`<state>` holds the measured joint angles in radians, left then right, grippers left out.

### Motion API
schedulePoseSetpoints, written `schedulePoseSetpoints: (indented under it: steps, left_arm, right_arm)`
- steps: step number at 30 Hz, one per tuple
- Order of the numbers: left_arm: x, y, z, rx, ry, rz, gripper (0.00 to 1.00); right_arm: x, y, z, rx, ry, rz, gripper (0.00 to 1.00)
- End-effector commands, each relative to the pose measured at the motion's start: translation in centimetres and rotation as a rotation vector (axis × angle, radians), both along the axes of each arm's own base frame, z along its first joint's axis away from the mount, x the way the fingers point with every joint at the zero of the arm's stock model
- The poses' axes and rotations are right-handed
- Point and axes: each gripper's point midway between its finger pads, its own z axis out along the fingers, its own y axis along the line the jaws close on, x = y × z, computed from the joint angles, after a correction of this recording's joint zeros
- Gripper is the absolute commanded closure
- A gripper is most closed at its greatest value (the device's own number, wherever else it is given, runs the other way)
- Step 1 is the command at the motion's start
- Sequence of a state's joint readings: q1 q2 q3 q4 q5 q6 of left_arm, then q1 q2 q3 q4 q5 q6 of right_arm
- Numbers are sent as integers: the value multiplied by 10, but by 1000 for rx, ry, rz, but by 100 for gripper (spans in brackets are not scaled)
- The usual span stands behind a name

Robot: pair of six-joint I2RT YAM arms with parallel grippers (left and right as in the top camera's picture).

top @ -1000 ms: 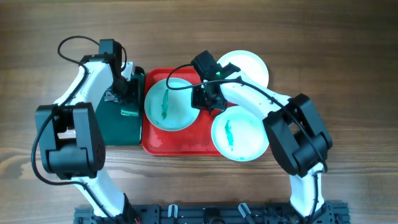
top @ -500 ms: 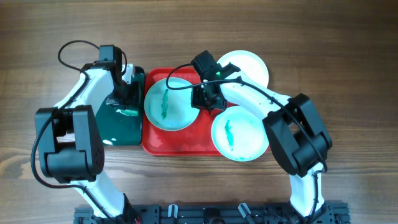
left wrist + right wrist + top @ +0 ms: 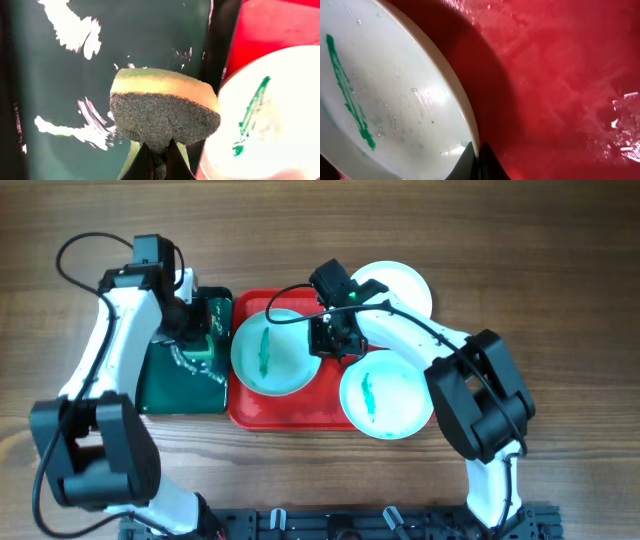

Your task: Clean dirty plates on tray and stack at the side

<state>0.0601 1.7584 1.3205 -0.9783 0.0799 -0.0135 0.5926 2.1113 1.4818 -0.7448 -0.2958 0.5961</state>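
Observation:
A plate with a green smear [image 3: 268,352] is held tilted over the red tray [image 3: 300,405]. My right gripper [image 3: 322,340] is shut on its right rim; the wrist view shows the rim [image 3: 462,107] pinched between my fingers [image 3: 477,152]. A second smeared plate [image 3: 385,398] lies at the tray's right end. A clean white plate [image 3: 398,286] sits on the tray's back right corner. My left gripper [image 3: 200,345] is shut on a yellow-and-dark sponge [image 3: 162,107], held above the dark green tray [image 3: 60,80], just left of the tilted plate [image 3: 270,110].
The dark green tray [image 3: 175,385] lies left of the red tray and carries white foam streaks [image 3: 75,32]. Bare wooden table [image 3: 560,300] surrounds both trays. Black cables loop over both arms.
My left arm has swung outward to the left and lifted the sponge off the green tray. The right gripper and its plate have stayed in place.

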Motion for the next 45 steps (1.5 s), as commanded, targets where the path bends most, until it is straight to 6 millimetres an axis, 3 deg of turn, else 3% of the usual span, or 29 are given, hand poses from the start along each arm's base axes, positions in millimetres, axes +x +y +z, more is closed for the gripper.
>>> schedulePoseSetpoints:
  steps: [1,8,16,20,25,29,32,35,37,39,41,45]
  left_arm:
    - [4,-2,21,-18,-50,16,96]
    - [3,-19,22,-92,-49,-11,96]
    - [10,-77,22,-177,-77,-120,96]
    - [17,-106,3,-170,-59,-125,96]
    - [6,-105,-48,3,71,15,96]
    - [-6,-113,-68,24,141,29,96]
    - [-11,-122,-72,21,154,4,96]
    - [-23,-150,-72,-88,189,-74,96]
    - [-31,-179,-67,-239,208,-170,96]
    - [-32,-189,-64,-292,206,-202,96]
    - [-27,-185,-66,-267,188,-188,96]
    - [1,-112,-76,95,84,92,96]
  right_arm:
    - [7,-6,8,24,1,22,96]
    - [6,-10,7,15,9,35,96]
    - [6,-10,7,12,7,36,96]
    - [6,-10,7,12,7,36,96]
    - [7,-14,6,10,12,24,96]
    - [9,-20,5,22,27,-2,96]
    - [9,-19,4,30,26,2,96]
    - [9,-18,4,36,25,9,96]
    - [10,-18,4,38,22,9,96]
    - [10,-18,4,39,21,9,96]
    - [10,-18,4,39,22,9,95]
    - [10,-18,4,38,22,9,96]
